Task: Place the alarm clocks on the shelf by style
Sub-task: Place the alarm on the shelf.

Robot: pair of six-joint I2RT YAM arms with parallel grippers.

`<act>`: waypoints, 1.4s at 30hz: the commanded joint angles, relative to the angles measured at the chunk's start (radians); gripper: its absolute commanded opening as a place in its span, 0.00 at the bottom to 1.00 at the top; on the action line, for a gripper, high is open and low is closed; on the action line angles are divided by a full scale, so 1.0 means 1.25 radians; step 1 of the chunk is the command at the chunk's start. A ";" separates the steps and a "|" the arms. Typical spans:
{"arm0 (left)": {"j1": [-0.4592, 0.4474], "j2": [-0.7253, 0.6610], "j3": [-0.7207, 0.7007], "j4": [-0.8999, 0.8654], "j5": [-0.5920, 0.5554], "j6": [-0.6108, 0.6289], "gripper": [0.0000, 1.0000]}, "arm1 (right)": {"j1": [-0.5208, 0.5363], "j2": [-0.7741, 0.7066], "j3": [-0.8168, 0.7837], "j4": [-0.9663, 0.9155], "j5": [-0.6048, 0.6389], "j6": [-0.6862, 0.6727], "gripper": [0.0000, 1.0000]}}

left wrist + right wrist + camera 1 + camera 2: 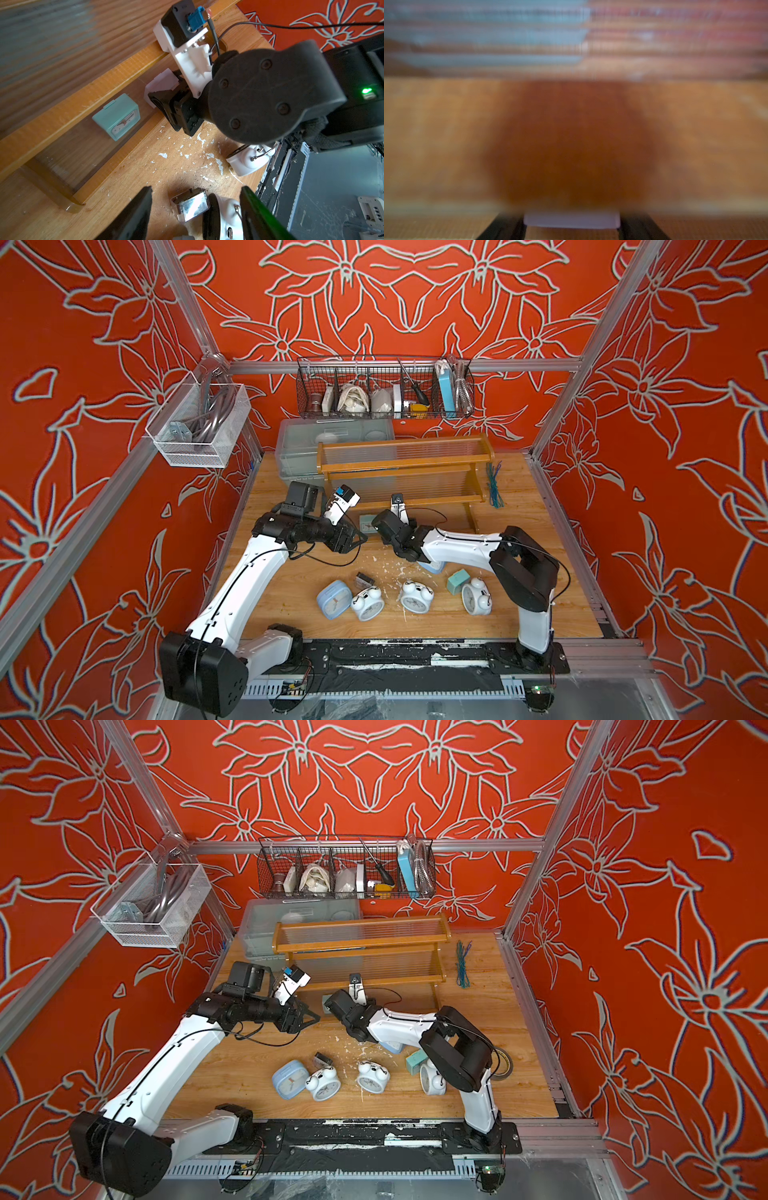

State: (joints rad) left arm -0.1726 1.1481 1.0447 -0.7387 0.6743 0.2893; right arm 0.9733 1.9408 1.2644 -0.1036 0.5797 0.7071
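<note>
My left gripper (pixel 361 540) sits left of centre in both top views, fingers spread with nothing between them. Its wrist view looks past them onto the dark cube clock (pixel 190 204), which lies tipped on the table (pixel 291 605) with its face too glary to read. Lower centre-left in a top view lie a blue square clock (pixel 334 599) and a white bell clock (pixel 368 605).

At centre, a teal cube clock (pixel 118 116) stands on the bottom tier of the shelf (pixel 405 464); most of it shows in the top left view. Just right of it my right gripper (pixel 164 90) pinches a whitish cube clock (pixel 160 83) at the shelf's front rail. I cannot tell whether it rests on the tier. The top views hide this grip, and the right wrist view is badly blurred: just a pale block between two dark fingers (pixel 502 226).

Further right lie a second bell clock (pixel 417 595), a second blue clock (pixel 432 568) nearly covered by the right arm (pixel 457 543), a second teal cube (pixel 458 580) and a third bell clock (pixel 477 599).
</note>
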 commanded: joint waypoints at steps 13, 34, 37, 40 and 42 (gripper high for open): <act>0.010 -0.015 -0.011 -0.009 0.019 -0.006 0.68 | -0.034 0.060 0.047 -0.009 -0.001 0.017 0.40; 0.013 -0.016 -0.014 -0.007 0.020 -0.006 0.68 | -0.034 0.021 0.048 -0.038 -0.024 0.005 0.79; 0.013 -0.018 -0.014 -0.007 0.020 -0.006 0.68 | -0.034 -0.007 0.041 -0.052 -0.040 0.000 0.82; 0.013 -0.018 -0.014 -0.007 0.020 -0.006 0.68 | -0.031 -0.047 0.028 -0.072 -0.059 -0.005 0.84; 0.013 -0.019 -0.014 -0.005 0.022 -0.007 0.68 | -0.031 -0.077 0.011 -0.077 -0.072 -0.009 0.84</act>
State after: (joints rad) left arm -0.1635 1.1469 1.0447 -0.7391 0.6792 0.2871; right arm 0.9348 1.9247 1.3045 -0.1539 0.5156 0.7109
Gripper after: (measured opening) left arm 0.677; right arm 0.841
